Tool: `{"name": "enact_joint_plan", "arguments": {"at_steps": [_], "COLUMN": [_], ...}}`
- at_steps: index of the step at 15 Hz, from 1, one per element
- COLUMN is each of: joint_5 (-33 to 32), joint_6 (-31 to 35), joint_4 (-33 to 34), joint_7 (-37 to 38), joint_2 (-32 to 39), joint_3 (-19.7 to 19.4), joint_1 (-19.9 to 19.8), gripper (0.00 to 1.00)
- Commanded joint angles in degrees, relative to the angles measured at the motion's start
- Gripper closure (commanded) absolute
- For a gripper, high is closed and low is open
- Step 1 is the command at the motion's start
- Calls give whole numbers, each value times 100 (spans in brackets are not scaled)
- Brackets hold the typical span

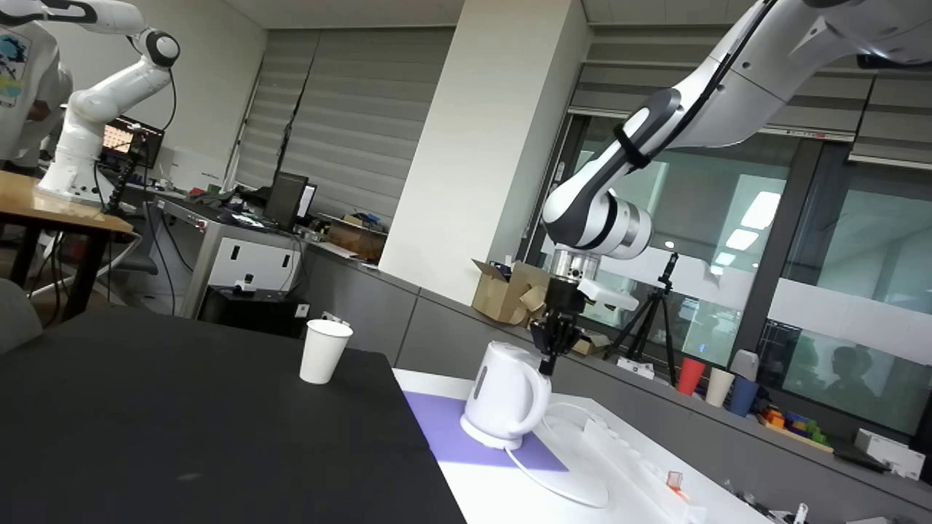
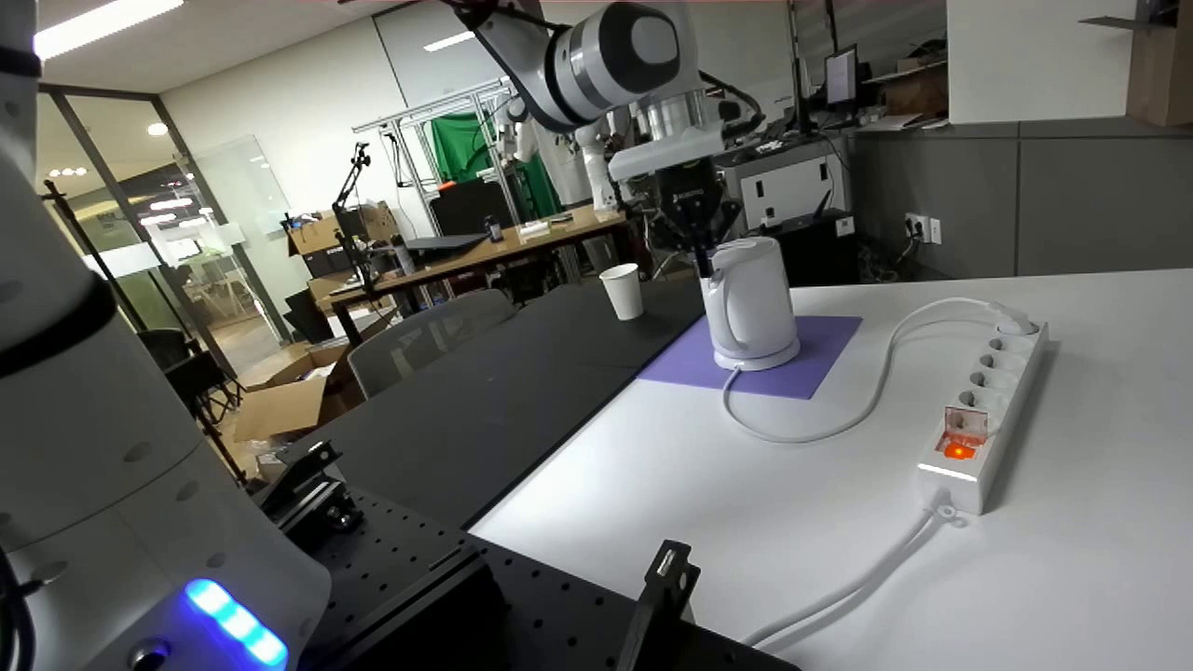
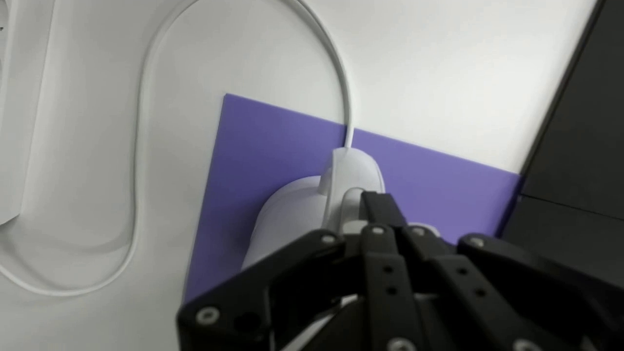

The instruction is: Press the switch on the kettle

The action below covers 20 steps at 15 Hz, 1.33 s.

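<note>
Jaws fully closed, holding nothing; fingertips (image 3: 382,209) at top of handle (image 1: 542,398) of upright kettle (image 2: 764,300), contact unclear.

brand: robotiq, small white lettering (image 2: 689,195) | on: black housing (image 2: 686,179) above jaws

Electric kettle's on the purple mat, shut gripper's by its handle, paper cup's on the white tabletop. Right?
Not quite: the paper cup stands on the black tabletop, as both exterior views show. The electric kettle is on the purple mat, and the shut gripper is by its handle.
</note>
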Motion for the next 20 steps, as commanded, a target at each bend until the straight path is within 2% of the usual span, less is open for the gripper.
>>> {"name": "enact_joint_plan", "arguments": {"at_steps": [1, 20], "joint_5": [-147, -32], "joint_6": [-62, 44], "joint_4": [123, 130], "joint_7": [247, 170], "joint_2": [56, 331], "joint_3": [-87, -67], "joint_1": [52, -72], "gripper": [100, 100]}}
